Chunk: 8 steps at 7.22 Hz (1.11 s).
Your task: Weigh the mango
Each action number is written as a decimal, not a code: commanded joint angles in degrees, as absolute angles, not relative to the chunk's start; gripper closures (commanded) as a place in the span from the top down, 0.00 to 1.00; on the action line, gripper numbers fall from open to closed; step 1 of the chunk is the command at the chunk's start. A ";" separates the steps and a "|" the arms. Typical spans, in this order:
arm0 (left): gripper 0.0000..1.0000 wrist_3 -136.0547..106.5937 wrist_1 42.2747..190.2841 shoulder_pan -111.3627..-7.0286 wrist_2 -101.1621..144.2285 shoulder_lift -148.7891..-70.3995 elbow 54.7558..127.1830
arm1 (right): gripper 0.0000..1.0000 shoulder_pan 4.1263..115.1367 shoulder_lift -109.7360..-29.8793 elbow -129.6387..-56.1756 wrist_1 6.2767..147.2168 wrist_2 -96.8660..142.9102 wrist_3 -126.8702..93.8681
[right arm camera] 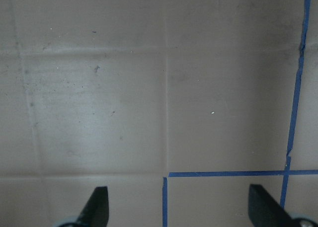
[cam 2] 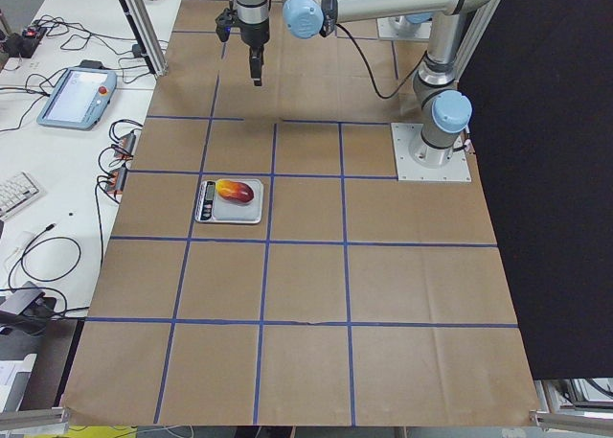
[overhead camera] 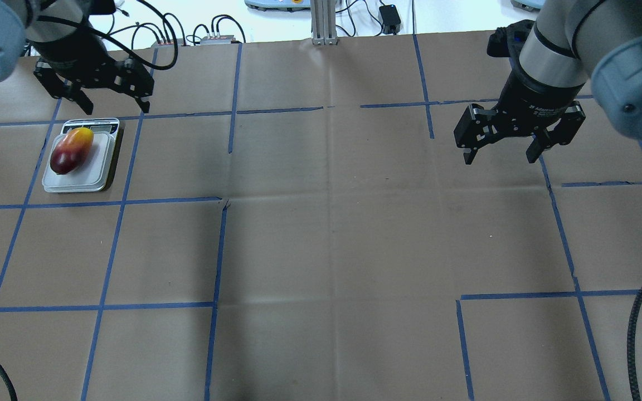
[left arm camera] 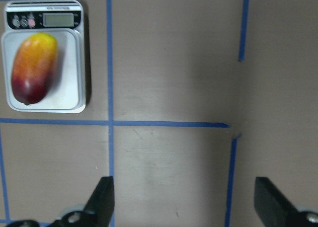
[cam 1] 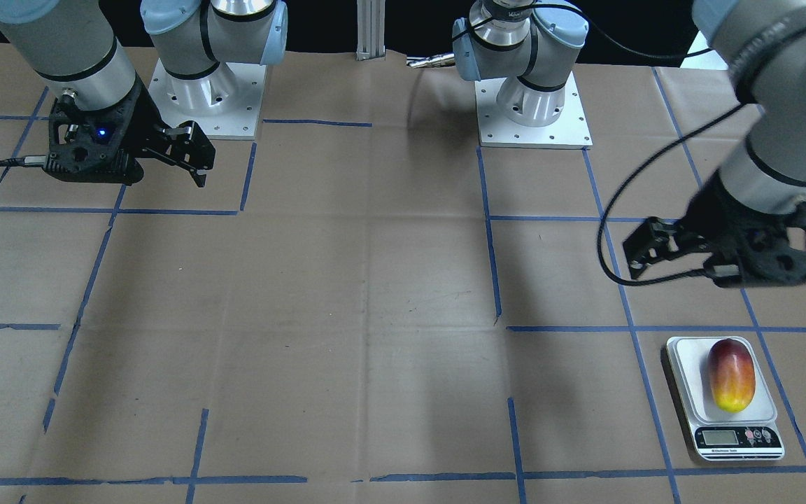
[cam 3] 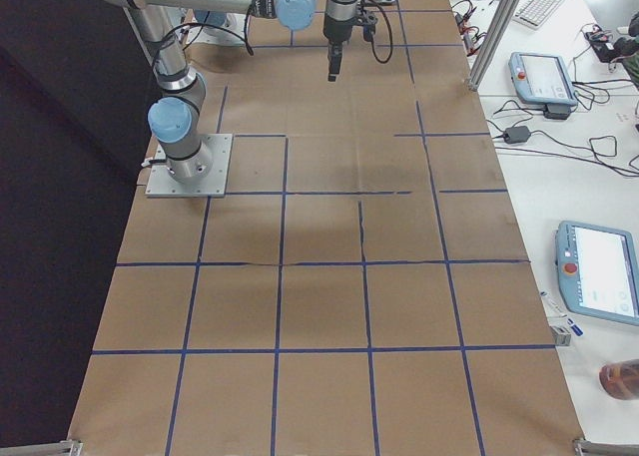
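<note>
The mango (cam 1: 731, 376) lies lengthwise on the plate of a small white digital scale (cam 1: 683, 371), dark red end toward the robot and yellow end by the display. Both show in the overhead view, mango (overhead camera: 70, 151) on scale (overhead camera: 101, 170), and in the left wrist view, mango (left arm camera: 34, 68) on scale (left arm camera: 69, 90). My left gripper (overhead camera: 116, 104) is open and empty, raised above the table, apart from the scale. My right gripper (overhead camera: 500, 157) is open and empty, raised over bare paper on the other side.
Brown paper with a blue tape grid (overhead camera: 220, 250) covers the table. The two arm bases (cam 1: 532, 112) stand at the robot's edge. A black cable (cam 1: 609, 231) hangs from the left arm. Teach pendants and cables lie on a side desk (cam 2: 77, 98).
</note>
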<state>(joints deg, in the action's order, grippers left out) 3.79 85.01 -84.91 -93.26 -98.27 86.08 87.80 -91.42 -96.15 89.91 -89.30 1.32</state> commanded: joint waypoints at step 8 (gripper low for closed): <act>1.00 1.76 86.05 -88.94 -92.02 -94.31 90.26 | 1.00 87.80 -91.41 -96.15 89.91 -89.30 1.32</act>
